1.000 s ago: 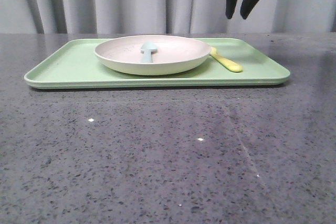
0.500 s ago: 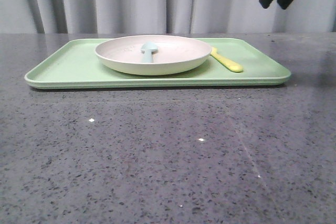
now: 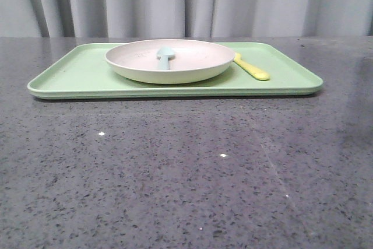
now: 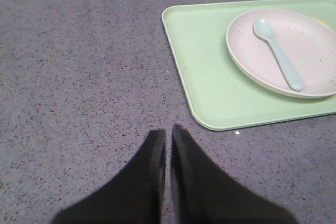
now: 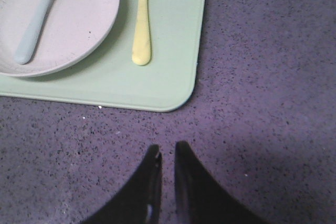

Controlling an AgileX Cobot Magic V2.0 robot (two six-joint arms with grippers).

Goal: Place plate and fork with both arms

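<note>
Green tray [image 3: 76, 77] is serving as landmark on the speckled table [image 3: 175, 167]. Plate [image 3: 192, 65] is sitting on it, a pale blue spoon [image 4: 278, 51] lying inside. Fork [image 5: 142, 22] is lying on the tray just beside the plate. Left gripper [image 4: 168, 135] and right gripper [image 5: 167, 153] are hovering off the tray, fingers nearly closed, holding nothing.

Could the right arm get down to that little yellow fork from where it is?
Probably yes. The fork lies alone on the tray beside the plate, nothing on top of it, and only bare table separates it from the right tool.
</note>
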